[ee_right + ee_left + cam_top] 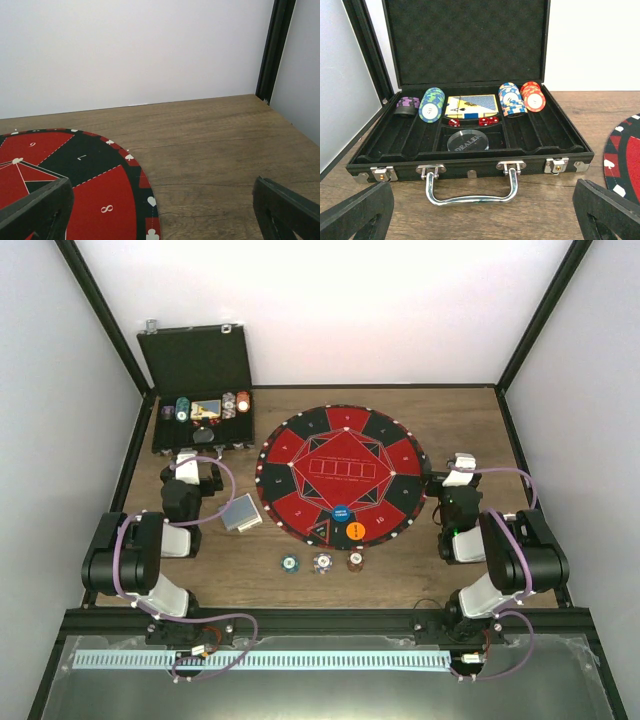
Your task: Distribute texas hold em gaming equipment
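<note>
Left gripper (480,216) and right gripper (160,210) both gape wide, empty; three poker chips (322,562) line the near edge, the open black case (195,360) at the far-left corner.

Lab robot booth: white panels (330,310), black frame (276,45), wooden table (470,430).

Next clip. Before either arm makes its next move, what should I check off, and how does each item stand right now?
1. Left pincer open, empty: ok.
2. Right pincer open, empty: ok.
3. Black hard case lid up, chip stacks exposed: ok.
4. Grey-blue-backed card deck flat on wooden table beside round red-and-black mat: ok.
5. Three striped poker chips in a row before the mat: ok.
6. Cards dealt onto the mat: not ok, none visible.
</note>
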